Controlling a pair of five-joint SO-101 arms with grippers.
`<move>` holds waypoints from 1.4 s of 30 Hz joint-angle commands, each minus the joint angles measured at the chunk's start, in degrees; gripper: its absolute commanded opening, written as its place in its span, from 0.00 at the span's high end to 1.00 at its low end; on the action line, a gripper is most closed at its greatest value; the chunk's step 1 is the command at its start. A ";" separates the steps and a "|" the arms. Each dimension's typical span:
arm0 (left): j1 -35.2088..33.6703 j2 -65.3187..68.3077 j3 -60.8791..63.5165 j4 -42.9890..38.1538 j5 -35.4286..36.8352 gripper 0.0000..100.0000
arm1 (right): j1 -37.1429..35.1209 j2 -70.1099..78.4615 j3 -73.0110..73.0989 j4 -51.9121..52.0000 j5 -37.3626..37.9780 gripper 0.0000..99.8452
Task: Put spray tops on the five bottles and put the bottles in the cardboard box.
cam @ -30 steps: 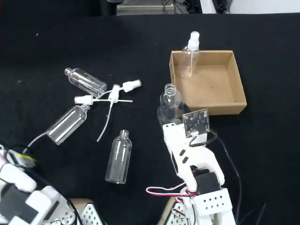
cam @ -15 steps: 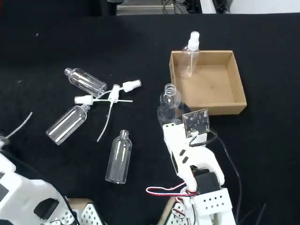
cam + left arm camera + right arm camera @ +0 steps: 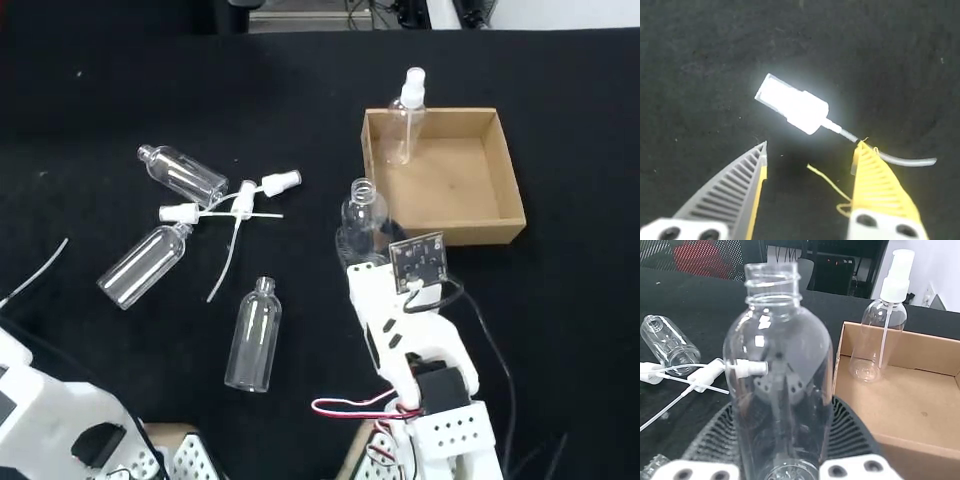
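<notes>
My right gripper [image 3: 364, 248] [image 3: 785, 432] is shut on a clear, open-necked bottle [image 3: 362, 212] [image 3: 777, 370], held upright just left of the cardboard box [image 3: 500, 175] [image 3: 920, 390]. One bottle with a spray top [image 3: 405, 125] [image 3: 880, 340] stands in the box's far left corner. My left gripper [image 3: 810, 148] is open above a white spray top [image 3: 792, 106] lying on the black cloth, its dip tube [image 3: 907, 161] [image 3: 35, 270] running past the yellow finger. Three bare bottles [image 3: 180, 172] [image 3: 145, 265] [image 3: 253, 333] lie on the left half of the table.
Three loose spray tops [image 3: 280, 182] [image 3: 243, 198] [image 3: 180, 212] with crossed tubes lie between the bare bottles. The left arm's white body [image 3: 40, 420] sits at the bottom left corner. A black cloth [image 3: 560, 300] covers the table.
The left arm has shifted at the bottom left corner, and the dip tube near it has moved left and farther up the table. The right arm and its bottle have stayed put.
</notes>
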 commanded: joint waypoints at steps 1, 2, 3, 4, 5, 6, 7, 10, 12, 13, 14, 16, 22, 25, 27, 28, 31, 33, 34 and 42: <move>1.54 -0.53 -3.21 0.53 9.23 0.74 | -0.70 -0.92 -0.22 -1.58 0.00 0.99; 1.54 -0.53 -3.21 0.53 10.11 0.74 | -0.70 -0.92 -0.22 -1.58 0.00 0.99; 1.27 -0.53 -3.21 0.53 10.64 0.74 | -0.70 -0.92 -0.22 -1.58 0.00 0.99; 1.19 -0.53 -3.30 0.44 11.08 0.74 | -0.70 -0.92 -0.22 -1.58 0.00 0.99; 1.10 -0.53 -3.21 -0.09 11.25 0.74 | -0.70 -0.92 -0.22 -1.58 0.00 0.99; 1.10 -0.53 -2.77 -0.79 11.52 0.74 | -0.70 -0.92 -0.22 -1.58 0.00 0.99; 1.10 -0.44 -1.80 -1.58 11.52 0.74 | -0.62 -0.92 -0.22 -1.58 0.00 0.99; 0.22 0.88 1.89 -6.24 11.52 0.74 | -0.62 -0.92 -0.22 -1.58 0.00 0.99; -1.89 2.46 3.12 -10.20 13.10 0.74 | -0.62 -0.92 -0.22 -1.58 0.00 0.99; -3.12 3.43 3.30 -11.78 14.86 0.74 | -0.62 -0.92 -0.22 -1.58 0.00 0.99; -4.18 4.40 3.30 -13.01 16.09 0.74 | -0.62 -0.92 -0.22 -1.58 0.00 0.99; -4.62 6.07 2.95 -13.45 17.23 0.74 | -0.62 -0.92 -0.22 -1.58 0.00 0.99; -2.24 8.97 3.30 -13.45 17.23 0.74 | -0.62 -0.92 -0.22 -1.58 0.00 0.99; -0.84 9.76 3.30 -12.84 17.23 0.74 | -0.62 -0.92 -0.22 -1.58 0.00 0.99; -0.04 9.85 2.77 -10.99 17.23 0.77 | -0.62 -0.92 -0.22 -1.58 0.00 0.99; 0.31 9.49 2.77 -10.29 17.23 0.81 | -0.62 -0.92 -0.22 -1.58 0.00 0.99; 1.10 9.41 1.54 -9.14 17.23 0.98 | -0.62 -0.92 -0.22 -1.58 0.00 0.99; 1.19 9.41 -1.01 -7.56 17.23 0.94 | -0.62 -0.92 -0.22 -1.58 0.00 0.99; 1.19 9.41 -2.59 -6.68 17.23 0.94 | -0.62 -0.92 -0.22 -1.58 0.00 0.99; 5.05 9.41 -21.85 7.03 -10.46 0.97 | -0.62 -0.92 -0.22 -1.58 0.00 0.99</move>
